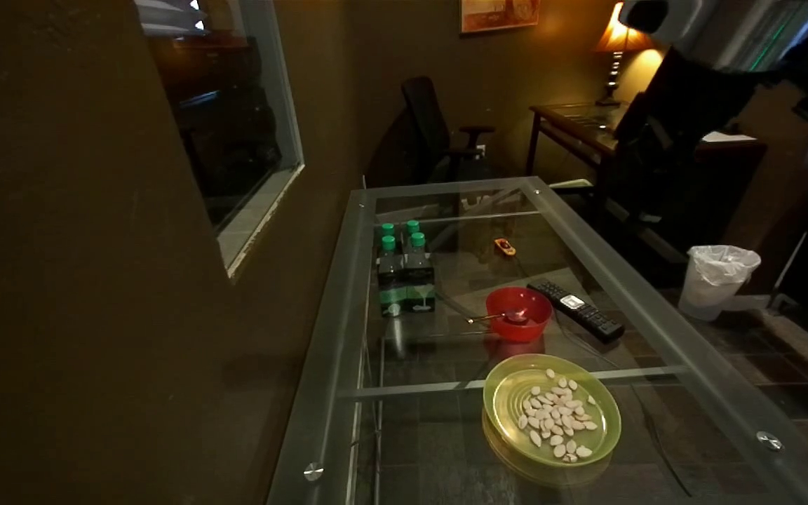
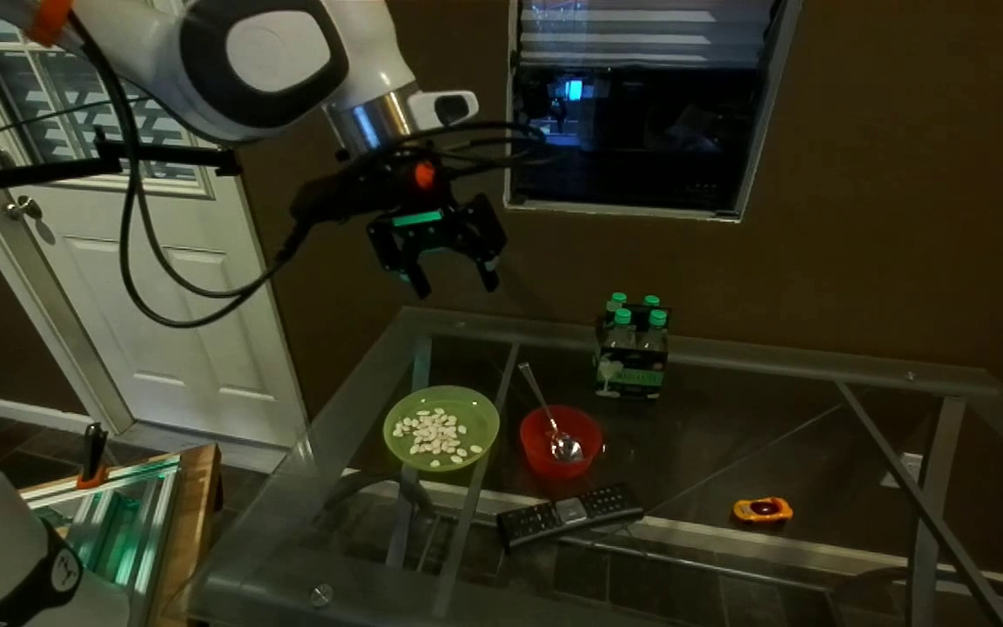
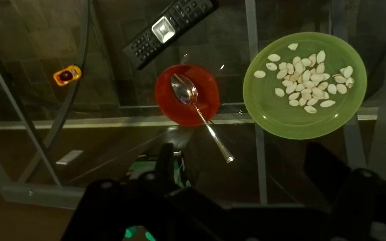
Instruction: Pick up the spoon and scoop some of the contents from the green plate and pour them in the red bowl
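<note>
The silvery spoon (image 3: 215, 136) rests in the red bowl (image 3: 164, 103), its head inside and its handle leaning out over the rim. Beside the bowl sits the green plate (image 3: 266, 115), bearing a loose heap of pale, seed-like contents (image 3: 305, 82). High above the table, my gripper (image 2: 456, 287) stands open with nothing between its fingers. In the wrist view the spoon's handle end lies between the spread fingers (image 3: 166, 160) as seen from above, well below them. Both exterior views show the spoon (image 1: 515, 316) in the bowl (image 1: 518, 332) too.
Close to the bowl lies a black remote (image 2: 569, 515). A carton of green-capped bottles (image 2: 632, 370) stands near the wall. A small orange toy car (image 2: 761, 510) is farther along the glass table (image 2: 292, 557). The wall with a window runs along the table's side.
</note>
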Robot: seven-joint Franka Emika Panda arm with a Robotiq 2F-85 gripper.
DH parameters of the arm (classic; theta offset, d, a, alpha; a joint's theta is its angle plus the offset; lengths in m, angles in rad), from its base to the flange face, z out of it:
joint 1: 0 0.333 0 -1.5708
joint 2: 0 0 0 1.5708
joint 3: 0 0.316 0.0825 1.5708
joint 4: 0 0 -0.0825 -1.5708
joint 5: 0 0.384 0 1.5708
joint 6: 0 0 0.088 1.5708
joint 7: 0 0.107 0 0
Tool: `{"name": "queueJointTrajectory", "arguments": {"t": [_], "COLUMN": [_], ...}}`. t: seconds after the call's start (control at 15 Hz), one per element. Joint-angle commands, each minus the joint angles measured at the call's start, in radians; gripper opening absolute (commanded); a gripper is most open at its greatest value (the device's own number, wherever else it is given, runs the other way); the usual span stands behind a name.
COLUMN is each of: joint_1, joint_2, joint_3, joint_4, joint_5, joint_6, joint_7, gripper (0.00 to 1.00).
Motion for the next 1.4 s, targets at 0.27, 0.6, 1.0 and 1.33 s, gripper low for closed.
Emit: {"name": "queueJointTrajectory", "arguments": {"t": [0.27,0.6,1.0,1.33], "joint_1": [0.118,0.027,0.014,-0.001], "joint_2": [0.327,0.367,0.389,0.413], "joint_3": [-0.120,-0.020,0.009,0.083], "joint_4": [0.144,0.161,0.193,0.256], "joint_5": [0.228,0.244,0.140,-0.275], "joint_6": [0.105,0.063,0.053,0.042], "joint_7": [-0.518,-0.594,-0.542,-0.304], "gripper": [1.00,1.00,1.00,1.00]}}
